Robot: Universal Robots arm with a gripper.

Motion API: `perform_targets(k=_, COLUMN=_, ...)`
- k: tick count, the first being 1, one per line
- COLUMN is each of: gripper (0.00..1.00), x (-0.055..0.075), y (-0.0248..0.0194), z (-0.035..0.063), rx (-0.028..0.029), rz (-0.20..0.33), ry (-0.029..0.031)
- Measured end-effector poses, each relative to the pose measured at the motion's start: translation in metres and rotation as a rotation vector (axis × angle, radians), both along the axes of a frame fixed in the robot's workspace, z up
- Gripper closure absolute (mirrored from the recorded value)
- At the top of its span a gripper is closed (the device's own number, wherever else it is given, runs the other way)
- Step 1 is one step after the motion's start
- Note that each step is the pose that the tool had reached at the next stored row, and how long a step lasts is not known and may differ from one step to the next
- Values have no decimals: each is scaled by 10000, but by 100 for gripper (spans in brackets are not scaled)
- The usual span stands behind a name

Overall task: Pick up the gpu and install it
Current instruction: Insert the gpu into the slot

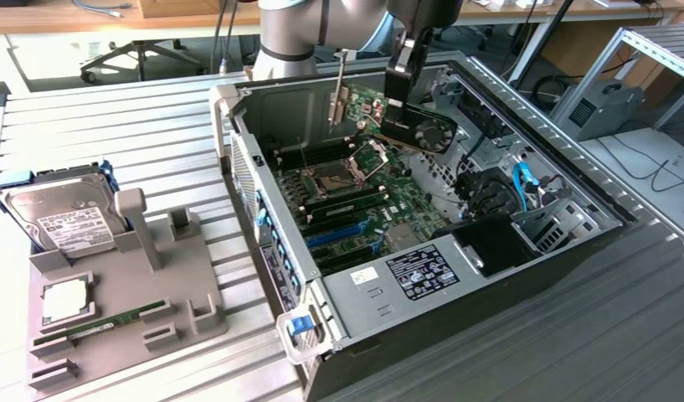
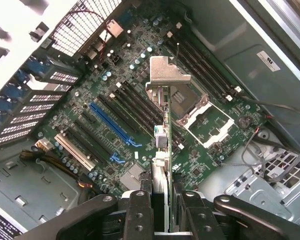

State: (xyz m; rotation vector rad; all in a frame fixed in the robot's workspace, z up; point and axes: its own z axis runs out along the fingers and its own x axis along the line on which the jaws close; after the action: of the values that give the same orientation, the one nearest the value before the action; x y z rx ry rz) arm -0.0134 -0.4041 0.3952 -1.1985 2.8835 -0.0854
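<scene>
Black claw (image 2: 162,202) pinches the gpu (image 2: 161,137) edge-on above the motherboard (image 2: 115,117) inside the open case (image 1: 280,109).

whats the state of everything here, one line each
gpu: gripped by the tool, held edge-down over the motherboard, not seated
tool: shut on the gpu
computer case: lying on its side, open
blue slot: empty
hard drive: parked in the grey holder
memory stick: lying in the grey holder
</scene>
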Motion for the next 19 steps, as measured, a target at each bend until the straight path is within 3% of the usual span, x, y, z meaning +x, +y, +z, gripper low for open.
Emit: perform_targets(k=19, gripper=73, x=0, y=0, z=-3, rx=-1, rz=821, ry=1)
